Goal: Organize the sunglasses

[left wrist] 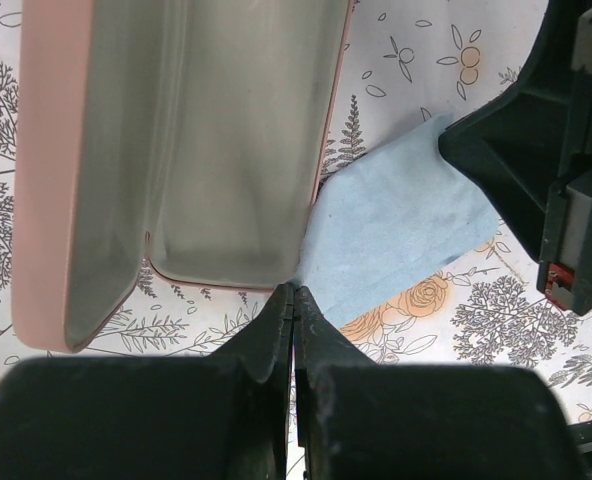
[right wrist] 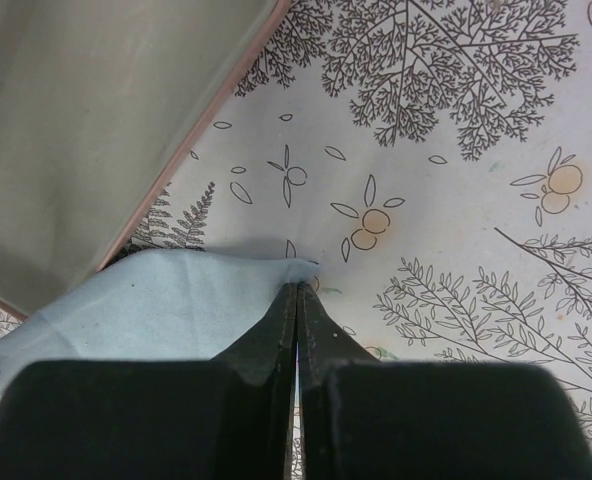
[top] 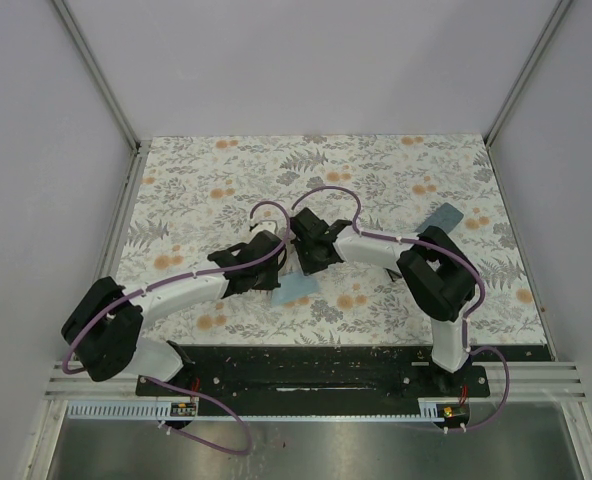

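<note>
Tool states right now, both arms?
Left tool: closed, nothing clearly held.
Right tool: closed, apparently pinching a corner of the blue cloth.

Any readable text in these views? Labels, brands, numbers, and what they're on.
No text can be read in any view.
The pink case, the blue cloth and the floral table cover carry no writing.
Red tag on the right arm, left wrist view: too small and blurred to read.
Small boards at the arm bases, top view: too small to read.
</note>
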Tool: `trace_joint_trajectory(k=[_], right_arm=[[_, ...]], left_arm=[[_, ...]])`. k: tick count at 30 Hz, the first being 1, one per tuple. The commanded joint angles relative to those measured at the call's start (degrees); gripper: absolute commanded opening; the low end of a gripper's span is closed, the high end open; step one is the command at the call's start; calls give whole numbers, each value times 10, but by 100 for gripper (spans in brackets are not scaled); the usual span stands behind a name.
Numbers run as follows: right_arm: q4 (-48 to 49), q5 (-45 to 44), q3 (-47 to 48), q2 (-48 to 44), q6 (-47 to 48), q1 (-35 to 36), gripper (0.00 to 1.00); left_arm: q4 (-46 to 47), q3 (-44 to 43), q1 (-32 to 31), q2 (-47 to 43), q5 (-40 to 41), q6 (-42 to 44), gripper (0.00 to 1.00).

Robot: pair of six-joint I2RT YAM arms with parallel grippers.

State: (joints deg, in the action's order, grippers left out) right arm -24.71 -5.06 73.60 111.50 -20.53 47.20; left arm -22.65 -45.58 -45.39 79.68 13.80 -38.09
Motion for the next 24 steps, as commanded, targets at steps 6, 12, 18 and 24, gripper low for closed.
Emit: trace_joint_trajectory(k=[6, 12, 18, 24], right_arm=[[19, 37, 36, -9, 7, -4, 0], [19, 39, 69, 1, 3, -4, 0], [19, 43, 104, 14, 4, -7, 0], [11, 47, 126, 26, 11, -15, 0]], left_arm=[[19, 30, 1, -44, 25, -59, 0], [3, 33, 5, -65, 38, -74, 0], [-10, 34, 20, -63, 46, -80, 0], [-7, 43, 26, -71, 46, -84, 0]])
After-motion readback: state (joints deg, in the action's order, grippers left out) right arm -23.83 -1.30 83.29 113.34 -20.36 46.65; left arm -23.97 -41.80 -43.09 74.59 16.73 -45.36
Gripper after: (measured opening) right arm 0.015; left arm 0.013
